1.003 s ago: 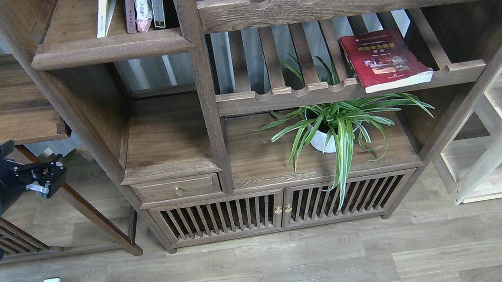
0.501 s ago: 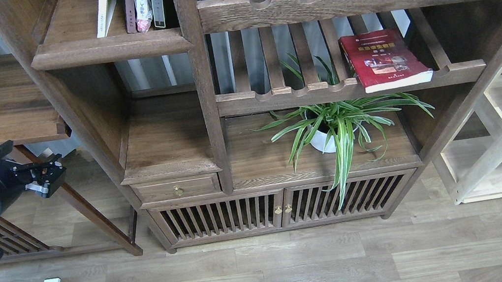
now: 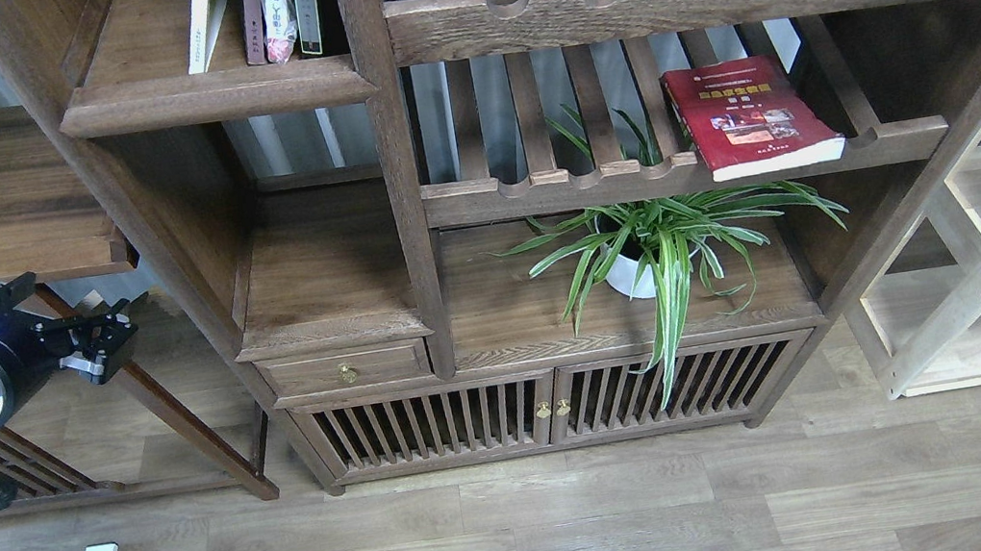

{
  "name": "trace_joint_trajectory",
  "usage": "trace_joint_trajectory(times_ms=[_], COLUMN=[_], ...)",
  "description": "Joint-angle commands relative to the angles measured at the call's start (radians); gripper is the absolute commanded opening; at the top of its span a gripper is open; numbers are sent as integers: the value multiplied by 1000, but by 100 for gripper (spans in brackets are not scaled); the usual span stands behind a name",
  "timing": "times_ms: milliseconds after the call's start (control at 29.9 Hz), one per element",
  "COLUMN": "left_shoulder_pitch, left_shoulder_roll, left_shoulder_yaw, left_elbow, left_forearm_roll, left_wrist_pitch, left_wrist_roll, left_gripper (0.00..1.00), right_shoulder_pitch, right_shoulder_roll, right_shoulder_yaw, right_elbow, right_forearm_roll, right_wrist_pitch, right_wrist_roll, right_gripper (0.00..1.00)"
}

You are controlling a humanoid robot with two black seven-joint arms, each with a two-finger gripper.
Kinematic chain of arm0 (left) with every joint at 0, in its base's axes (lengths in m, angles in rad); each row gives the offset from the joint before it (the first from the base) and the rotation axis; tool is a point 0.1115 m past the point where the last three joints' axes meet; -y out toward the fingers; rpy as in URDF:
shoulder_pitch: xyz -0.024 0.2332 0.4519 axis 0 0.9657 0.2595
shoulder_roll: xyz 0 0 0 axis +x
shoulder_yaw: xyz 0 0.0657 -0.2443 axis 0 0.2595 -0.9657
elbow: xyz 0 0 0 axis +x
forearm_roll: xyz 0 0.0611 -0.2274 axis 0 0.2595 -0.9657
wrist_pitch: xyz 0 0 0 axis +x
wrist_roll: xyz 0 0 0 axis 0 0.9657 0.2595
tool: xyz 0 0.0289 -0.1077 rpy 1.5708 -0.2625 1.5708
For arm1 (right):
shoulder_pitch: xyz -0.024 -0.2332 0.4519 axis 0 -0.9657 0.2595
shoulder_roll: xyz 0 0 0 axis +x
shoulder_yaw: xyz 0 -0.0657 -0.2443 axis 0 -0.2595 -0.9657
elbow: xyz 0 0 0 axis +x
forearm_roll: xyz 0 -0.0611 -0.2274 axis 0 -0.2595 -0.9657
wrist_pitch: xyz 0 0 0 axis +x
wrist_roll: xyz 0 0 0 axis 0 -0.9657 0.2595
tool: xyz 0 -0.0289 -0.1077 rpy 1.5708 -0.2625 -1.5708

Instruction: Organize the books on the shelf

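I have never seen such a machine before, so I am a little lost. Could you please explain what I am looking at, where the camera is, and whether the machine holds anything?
The picture is taken from a robot's own head, looking forward and down at a wooden bookcase. The black and silver device at the left is the robot's left arm; its far end is the left gripper, a two-finger claw. It hangs over the floor, holds nothing, and I cannot tell whether it is open. The right arm is not in the picture. A red book lies flat on a slatted rack. Other books stand upright on the solid shelf at the upper left. A potted plant stands below the rack.
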Motion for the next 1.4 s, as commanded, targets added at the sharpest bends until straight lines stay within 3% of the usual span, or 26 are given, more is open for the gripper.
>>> trace_joint_trajectory(times_ms=[0,869,1370], left_shoulder_pitch=[0,0,0], left_shoulder_roll=[-4,-8,-8], left_shoulder_yaw=[0,-3,-3], left_elbow=[6,15,17], left_forearm_roll=[0,0,0], left_wrist_pitch=[0,0,0], left_wrist_roll=[0,-2,-2], left_gripper=[86,86,86], right_shoulder_pitch=[-1,-20,-15], right_shoulder_roll=[-2,27,22], right_shoulder_yaw=[2,1,127], right_elbow=[0,5,6], right_forearm_roll=[0,-68,-54], right_wrist_pitch=[15,71,291], right_wrist_roll=[0,0,0], right_gripper=[0,0,0])
